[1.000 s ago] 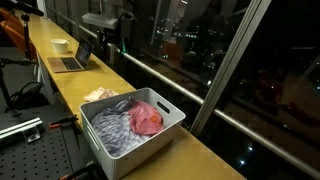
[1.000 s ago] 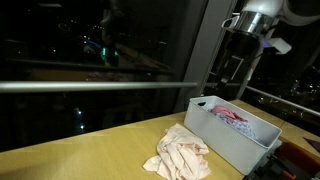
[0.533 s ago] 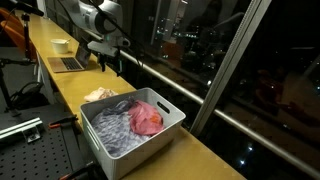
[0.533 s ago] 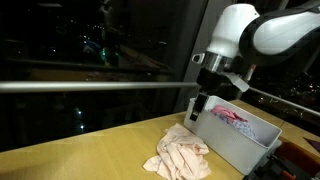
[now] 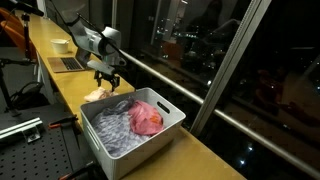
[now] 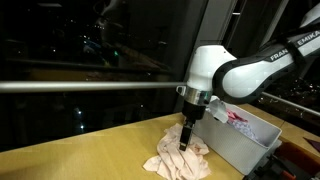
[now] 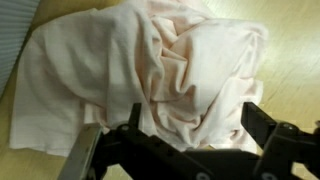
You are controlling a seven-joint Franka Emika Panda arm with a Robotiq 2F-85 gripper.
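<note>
The gripper (image 6: pixel 186 140) is held spread wide directly over the crumpled cream cloth (image 7: pixel 150 70) (wide enough to straddle a fold), which is heaped on the wooden table (image 6: pixel 80 152) beside the white laundry bin (image 6: pixel 225 145).

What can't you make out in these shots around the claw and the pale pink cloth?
Contact: whether the open claw touches the crumpled pale pink cloth is too small to tell in both exterior views.
Cloth type: crumpled up in the wrist view.
Part of the cloth: hidden behind the white plastic bin in an exterior view.
Grey and red garments in the bin: too small to identify.
</note>
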